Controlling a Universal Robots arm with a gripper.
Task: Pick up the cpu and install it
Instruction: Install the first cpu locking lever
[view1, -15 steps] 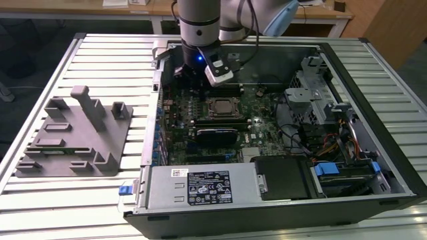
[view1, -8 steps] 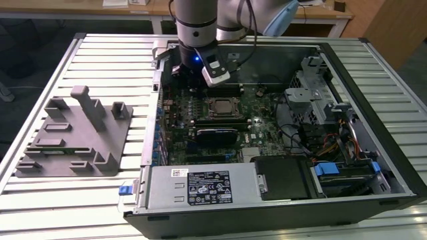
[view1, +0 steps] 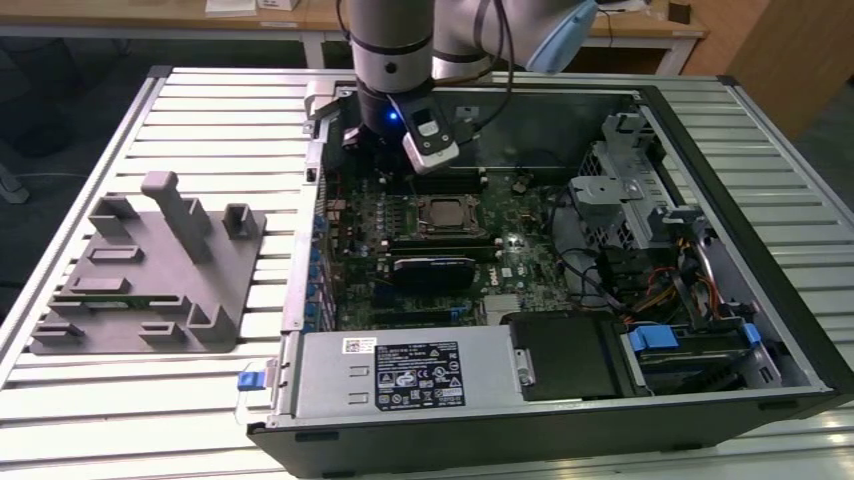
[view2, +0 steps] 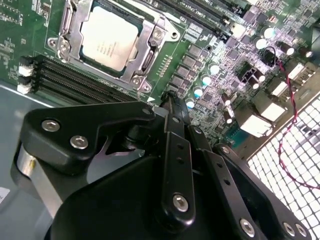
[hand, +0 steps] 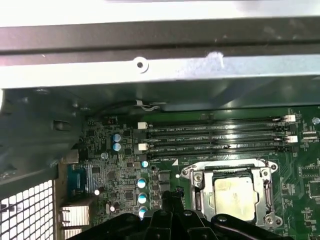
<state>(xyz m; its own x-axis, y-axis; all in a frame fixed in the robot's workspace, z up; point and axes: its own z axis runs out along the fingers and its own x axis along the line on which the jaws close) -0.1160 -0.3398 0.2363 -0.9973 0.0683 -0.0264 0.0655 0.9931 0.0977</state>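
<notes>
Sitting in the socket (view2: 159, 34), the cpu (view2: 109, 39) looks already installed. The gripper (view2: 168, 100) hangs just beside it, closed and empty.

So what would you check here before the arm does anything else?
1. Is the cpu in its socket? Ok, it sits inside.
2. Is the cpu lying flat? Ok in both wrist views.
3. Is the gripper empty? Ok, it is shut with nothing held.
4. Is the gripper off the cpu? Ok, it hangs beside the socket.
5. Is the socket's metal frame latched? Ok, it looks latched.
</notes>
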